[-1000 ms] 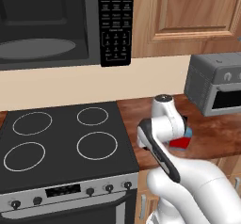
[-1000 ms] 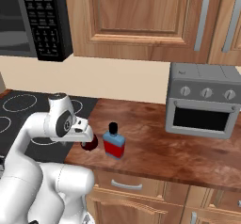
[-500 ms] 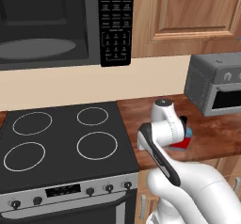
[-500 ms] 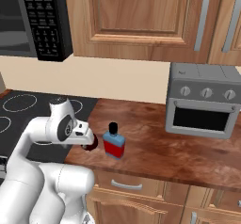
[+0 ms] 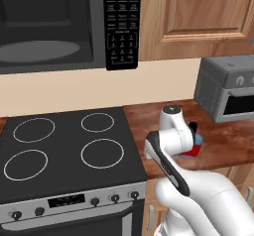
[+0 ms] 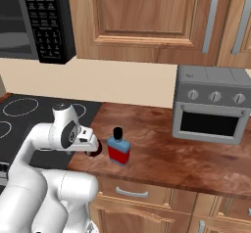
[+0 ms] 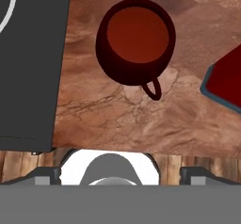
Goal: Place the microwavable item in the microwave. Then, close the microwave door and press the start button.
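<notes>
While the hand (image 7: pixel 120 171) gapes wide, the mug (image 7: pixel 135 42) sits ahead of it.

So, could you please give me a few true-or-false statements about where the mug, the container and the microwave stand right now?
1. The small dark red round mug stands upright on the brown wooden counter. True.
2. The open gripper holds the mug. False: it hovers near it, not touching.
3. The black microwave is shut. False: its grey turntable shows.
4. The blue-and-red boxy container stands beside the mug. True.
5. The mug is full. False: empty.
</notes>
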